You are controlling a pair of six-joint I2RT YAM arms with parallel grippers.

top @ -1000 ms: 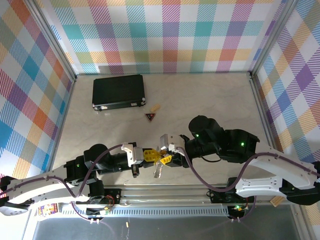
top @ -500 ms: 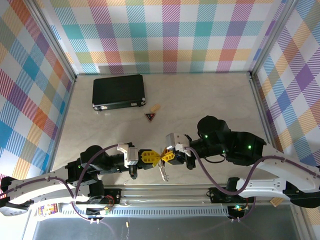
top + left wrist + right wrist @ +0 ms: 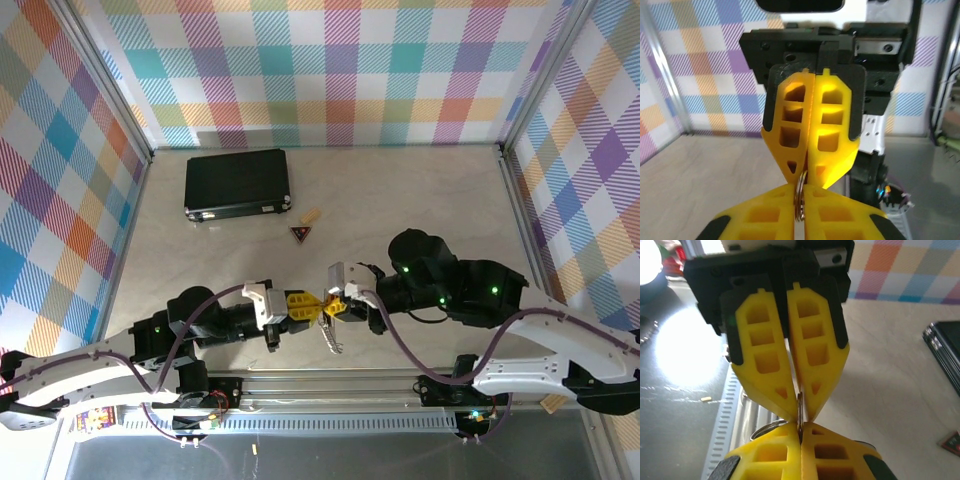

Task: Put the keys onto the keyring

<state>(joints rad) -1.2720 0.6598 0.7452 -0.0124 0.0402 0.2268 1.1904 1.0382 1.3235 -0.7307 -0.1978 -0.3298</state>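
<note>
The keyring (image 3: 799,204), a thin bright metal ring seen edge-on, is sitting pinched where the two grippers are meeting tip to tip above the near edge of the table (image 3: 420,200). The left gripper (image 3: 310,306) is opening its jaws slightly on one side of the ring, with a narrow gap showing between them. The right gripper (image 3: 327,304) is clamping fully closed on the other side, holding the same ring. Their fingers (image 3: 765,360) are moulded yellow plastic wedges with rectangular cut-out cells, tapering to blunt points and backed by matte black mounts. The keys (image 3: 331,341), a pale silver-grey metal bunch with a toothed edge, are hanging tilted just below the joined tips, over the tabletop. Farther out on the smooth beige, faintly marbled tabletop, a small dark-red triangular trinket (image 3: 300,234) is lying beside a short tan piece (image 3: 311,216). A flat black rectangular case (image 3: 237,183) with rounded corners is lying near the far left corner. Glossy walls (image 3: 330,70) printed in pastel plaid are enclosing the table on three sides.
</note>
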